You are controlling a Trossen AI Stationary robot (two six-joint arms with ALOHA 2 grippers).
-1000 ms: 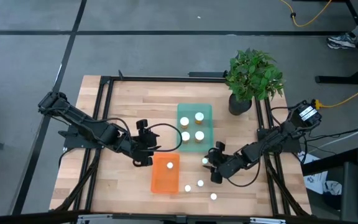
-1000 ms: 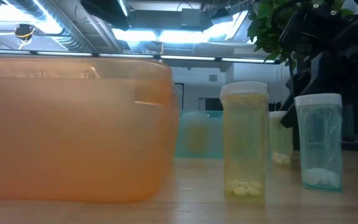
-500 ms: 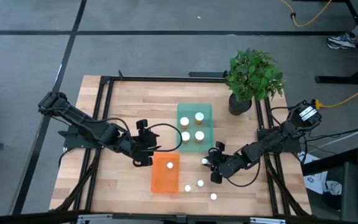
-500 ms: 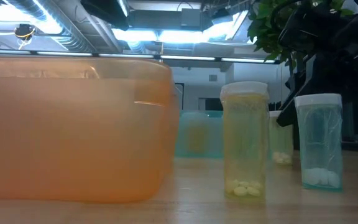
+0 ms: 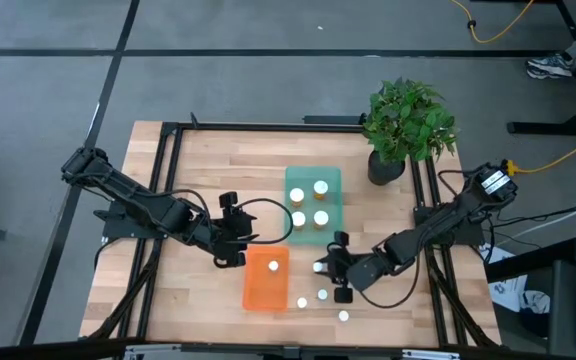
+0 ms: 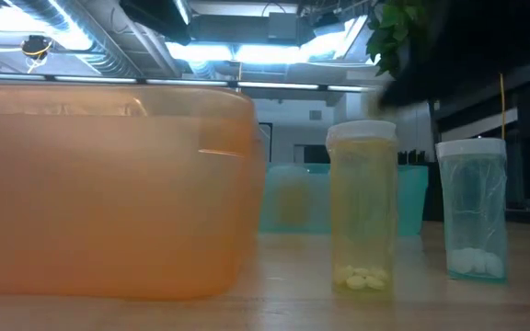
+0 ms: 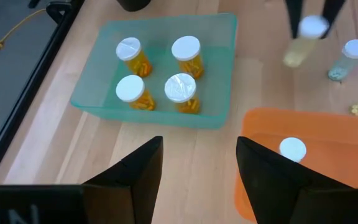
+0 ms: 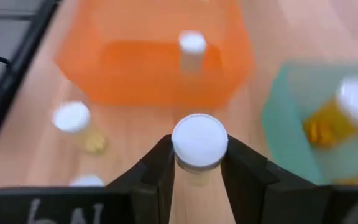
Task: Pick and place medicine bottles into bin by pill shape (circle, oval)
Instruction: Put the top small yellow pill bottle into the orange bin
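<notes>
Right claw (image 8: 197,163) clamps a medicine bottle (image 8: 199,143), lifted near the orange bin (image 8: 157,68).

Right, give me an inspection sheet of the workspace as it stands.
Surface: pale wooden table in a black frame.
Job's things: translucent teal bin holds four white-capped orange bottles; translucent orange bin holds one; three stand loose on the wood.
Clutter: potted green plant at the far right corner.
Grippers: right hand shut on a white-capped bottle; left hand open beside the orange bin.
Cables: yellow cable on the floor.
Surroundings: a shoe at the floor's edge.
</notes>
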